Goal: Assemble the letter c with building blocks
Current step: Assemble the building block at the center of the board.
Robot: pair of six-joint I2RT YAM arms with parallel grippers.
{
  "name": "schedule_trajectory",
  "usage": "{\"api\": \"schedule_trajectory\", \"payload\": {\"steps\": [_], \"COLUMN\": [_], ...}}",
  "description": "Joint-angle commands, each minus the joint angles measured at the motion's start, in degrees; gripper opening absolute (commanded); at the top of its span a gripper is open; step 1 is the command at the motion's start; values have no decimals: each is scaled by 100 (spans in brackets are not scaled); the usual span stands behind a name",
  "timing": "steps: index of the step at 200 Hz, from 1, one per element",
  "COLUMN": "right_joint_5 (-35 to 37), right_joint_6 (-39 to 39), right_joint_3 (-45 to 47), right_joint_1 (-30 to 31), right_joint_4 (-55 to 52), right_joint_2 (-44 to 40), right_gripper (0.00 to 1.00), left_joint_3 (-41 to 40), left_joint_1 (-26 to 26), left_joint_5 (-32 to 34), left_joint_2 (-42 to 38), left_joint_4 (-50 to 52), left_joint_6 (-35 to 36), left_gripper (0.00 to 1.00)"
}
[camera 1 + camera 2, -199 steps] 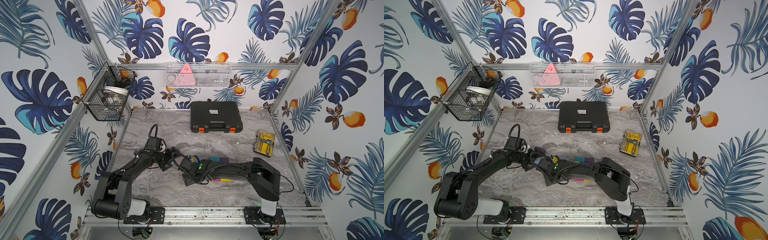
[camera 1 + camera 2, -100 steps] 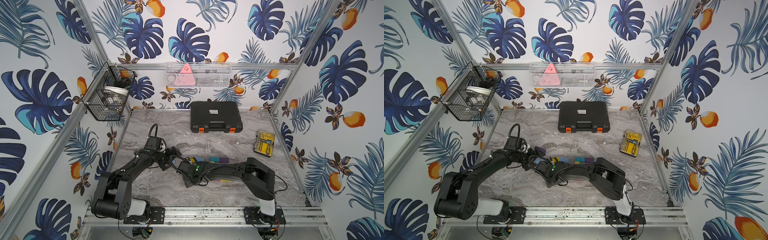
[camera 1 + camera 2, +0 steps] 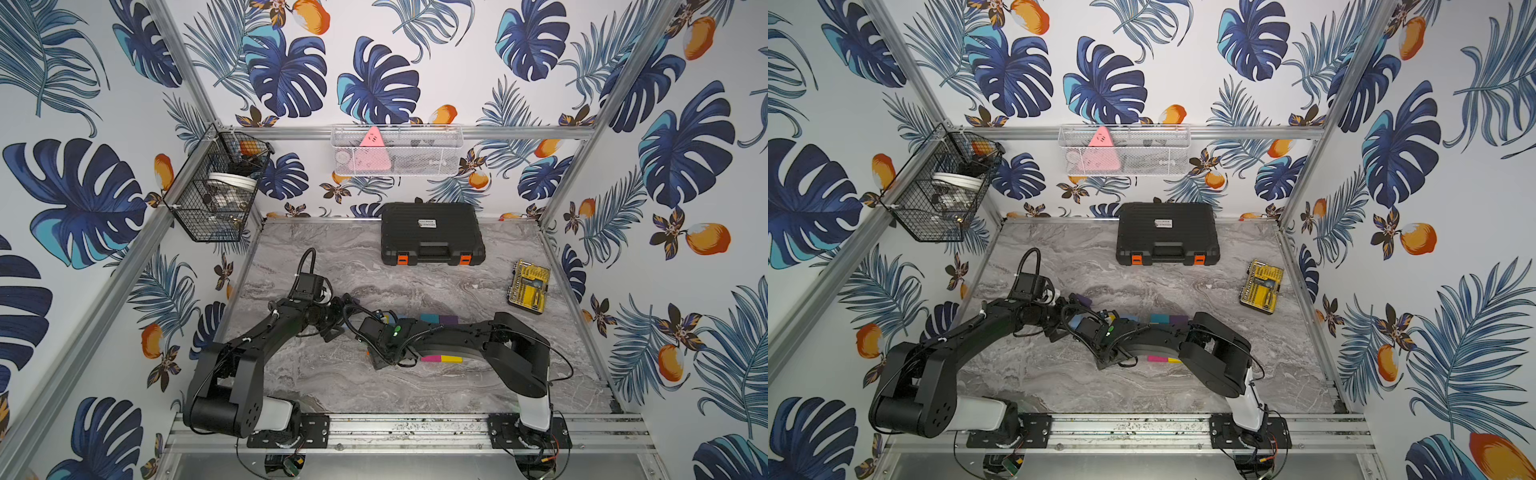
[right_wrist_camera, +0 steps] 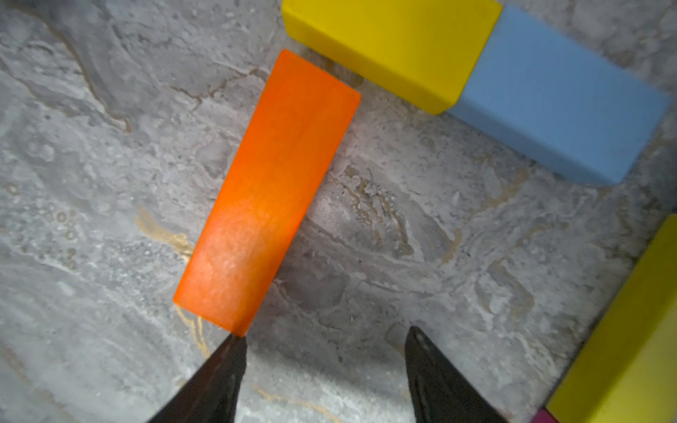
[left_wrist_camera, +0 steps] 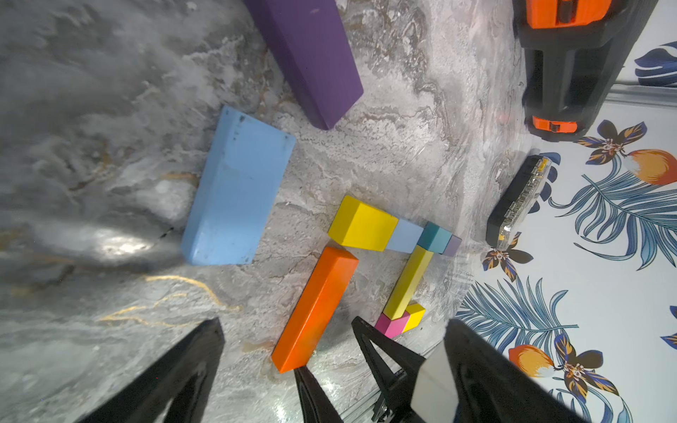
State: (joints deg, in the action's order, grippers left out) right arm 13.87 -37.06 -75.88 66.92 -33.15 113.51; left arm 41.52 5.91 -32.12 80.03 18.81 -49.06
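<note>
ten blocks on the table (image 3: pixel 415 390), but the one that matters is the long orange block (image 4: pixel 267 190). lay a clock on the table, 12 at the back wall, 6 at the arm bases: it lies flat a little toward 7 of the middle, one end just beside the short yellow block (image 4: pixel 388 47) that starts the row running 9 to 3, the rest slanting off toward 7. can't tell if those two actually touch.

right pincer (image 4: pixel 324 337) hangs low over the 7 o'clock end, jaws apart with only bare marble between them, one fingertip (image 4: pixel 227 359) right at the block's corner. so it's released, grasping nothing. left pincer (image 3: pixel 338 318) is spread wide and empty too, out at 9 by the spare light blue block (image 5: pixel 234 190) and purple block (image 5: pixel 307 58).

handling guess: looks like a hard, stiff, light thing with smooth painted faces, so it won't squash, but it'll probably skate on that polished top if you poke it. it's long and thin, lying on its broad face, so the only real purchase is across the narrow width, on the two long side faces, fingers down nearly at the table. i'd take it near the middle; pinch it by the end and it'll likely swing. watch the long yellow block (image 5: pixel 408 282) and magenta block (image 5: pixel 392 324) just off at 3 of that end, close enough to get bumped.
</note>
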Motion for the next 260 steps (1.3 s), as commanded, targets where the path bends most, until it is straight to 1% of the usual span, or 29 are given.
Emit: {"api": "schedule_trajectory", "payload": {"steps": [1, 87, 125, 138, 159, 185, 202, 209, 232, 236, 250, 260], "right_joint_5": [20, -31, -203, -209, -225, -203, -277, -358, -717, -796, -1026, -1123], "right_joint_6": [-65, -103, -159, -215, -383, -543, -577, -588, -586, -594, -619, -635], "right_joint_3": [-17, 33, 167, 219, 356, 483, 624, 695, 1037, 1244, 1496, 1628], "right_joint_1": [-20, -82, -84, -89, -104, -197, -345, -432, -779, -836, -1040, -1153], "right_joint_4": [-9, 35, 50, 12, 18, -7, 59, 112, 484, 567, 810, 932], "right_joint_2": [8, -56, -420, -612, -935, -1250, -1434, -1514, -1814, -1859, -2001, -2070], "right_gripper": [70, 70, 70, 70, 71, 73, 74, 75, 78, 78, 79, 81], "left_joint_3": [-8, -7, 94, 239, 566, 943, 1160, 1265, 1676, 1747, 1962, 2038], "left_joint_1": [4, 6, 6, 6, 6, 20, 97, 180, 536, 606, 827, 938], "left_joint_5": [12, 21, 184, 423, 1001, 1701, 2036, 2169, 2852, 2990, 3422, 3598], "left_joint_2": [13, 13, -58, -121, -163, -30, 159, 245, 563, 610, 755, 832], "left_joint_4": [-101, -88, 148, 408, 973, 1505, 1766, 1856, 2298, 2384, 2647, 2725], "left_joint_6": [-33, -34, 148, 393, 946, 1614, 1943, 2091, 2481, 2542, 2700, 2756], "left_gripper": [99, 99, 99, 99, 99, 99, 95, 93, 90, 90, 89, 88]}}
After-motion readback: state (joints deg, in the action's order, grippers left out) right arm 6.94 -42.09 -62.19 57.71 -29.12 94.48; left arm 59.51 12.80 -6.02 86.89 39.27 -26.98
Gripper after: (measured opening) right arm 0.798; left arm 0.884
